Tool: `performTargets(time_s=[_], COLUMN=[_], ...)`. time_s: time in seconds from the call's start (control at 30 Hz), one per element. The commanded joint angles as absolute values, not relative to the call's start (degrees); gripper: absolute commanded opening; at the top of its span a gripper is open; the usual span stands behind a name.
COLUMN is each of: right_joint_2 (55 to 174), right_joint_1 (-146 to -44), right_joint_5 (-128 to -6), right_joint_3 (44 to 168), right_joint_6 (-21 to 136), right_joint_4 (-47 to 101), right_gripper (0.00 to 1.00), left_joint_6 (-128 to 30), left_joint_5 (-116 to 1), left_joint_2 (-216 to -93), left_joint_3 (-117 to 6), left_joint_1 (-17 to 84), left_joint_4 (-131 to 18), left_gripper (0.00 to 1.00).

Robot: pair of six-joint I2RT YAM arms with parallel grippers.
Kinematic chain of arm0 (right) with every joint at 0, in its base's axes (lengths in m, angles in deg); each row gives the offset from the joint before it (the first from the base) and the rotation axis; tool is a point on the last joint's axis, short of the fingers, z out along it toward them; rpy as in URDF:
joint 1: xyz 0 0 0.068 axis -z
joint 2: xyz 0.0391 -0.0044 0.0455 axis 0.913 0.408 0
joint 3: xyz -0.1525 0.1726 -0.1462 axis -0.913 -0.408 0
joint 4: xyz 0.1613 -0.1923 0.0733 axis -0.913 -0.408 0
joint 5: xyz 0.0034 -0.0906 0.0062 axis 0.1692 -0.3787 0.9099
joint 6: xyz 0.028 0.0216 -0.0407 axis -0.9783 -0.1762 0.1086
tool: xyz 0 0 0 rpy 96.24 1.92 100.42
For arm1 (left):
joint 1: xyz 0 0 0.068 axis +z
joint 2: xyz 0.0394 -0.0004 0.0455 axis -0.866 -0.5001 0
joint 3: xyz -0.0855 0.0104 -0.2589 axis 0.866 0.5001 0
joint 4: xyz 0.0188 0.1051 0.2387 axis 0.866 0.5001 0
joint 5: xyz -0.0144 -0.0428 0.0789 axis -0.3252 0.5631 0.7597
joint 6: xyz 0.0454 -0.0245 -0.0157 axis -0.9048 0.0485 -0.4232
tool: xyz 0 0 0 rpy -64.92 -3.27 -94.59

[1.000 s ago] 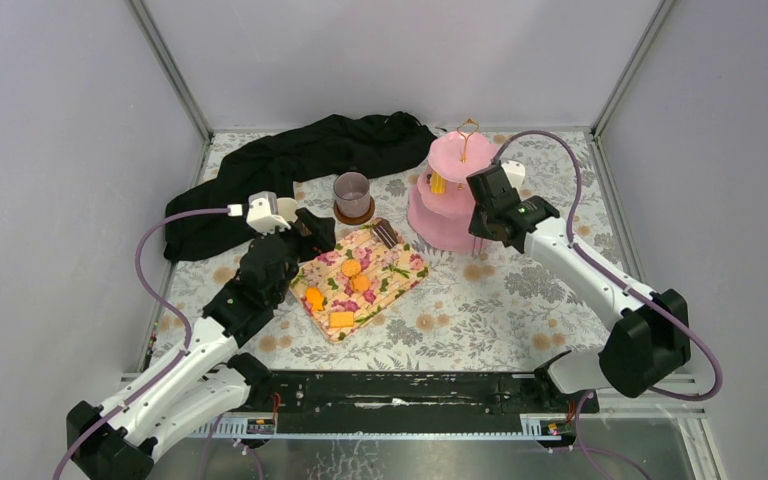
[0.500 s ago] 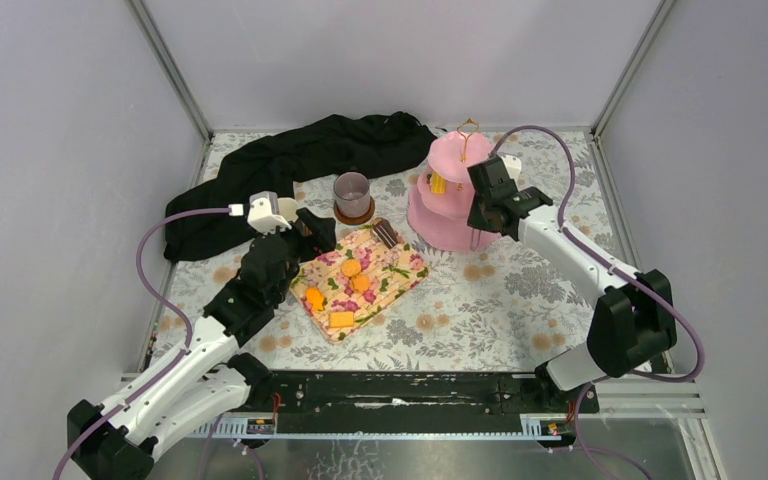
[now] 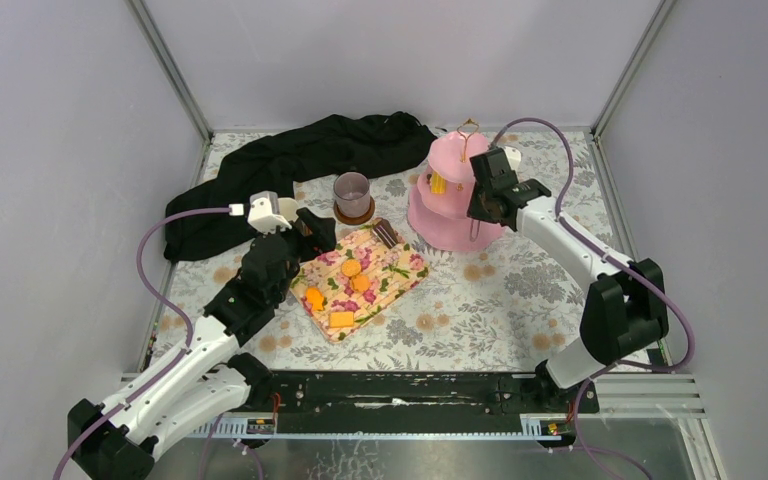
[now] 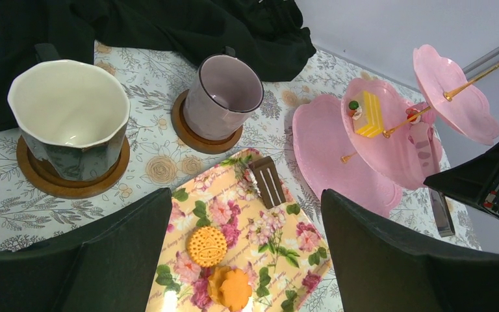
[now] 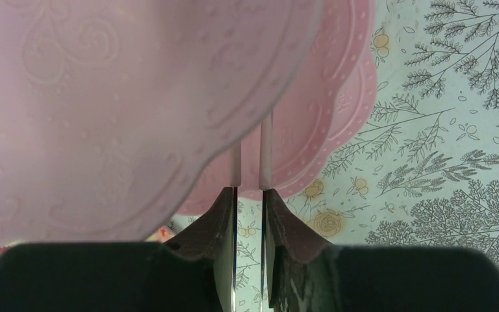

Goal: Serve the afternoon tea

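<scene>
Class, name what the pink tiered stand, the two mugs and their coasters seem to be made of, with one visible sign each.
The pink tiered stand: probably matte plastic, moulded embossed patterns. The cream-lined dark mug and mauve-grey mug: likely glazed ceramic, thick glossy walls. The coasters: apparently wood, brown, matte.
</scene>
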State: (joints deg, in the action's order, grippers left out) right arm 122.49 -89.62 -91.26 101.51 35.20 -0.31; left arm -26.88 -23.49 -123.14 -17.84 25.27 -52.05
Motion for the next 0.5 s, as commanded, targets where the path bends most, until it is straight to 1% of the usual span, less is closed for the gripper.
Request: performTargets(time_s=[0.0,0.47], right_joint_2=[123.79,126.51], right_joint_1=[-88.89,-86.94], right_joint_5=[-90.37,-88.93], right_joint_3=[105.46,106.37], right_joint_6=[37.09,38.49], right_joint_4=[2.27,4.49], right_gripper=[0.17,0.18], left_joint_6=[-27.19,-27.10], left_joint_5=[-23.27,-23.53], left_joint_2=[-123.12,-123.28], left_joint_3=[-17.64,-17.68], left_joint_1=[25.74,26.13], left_joint_4=[-55.59,-55.77], left_gripper=[0.92,0.92])
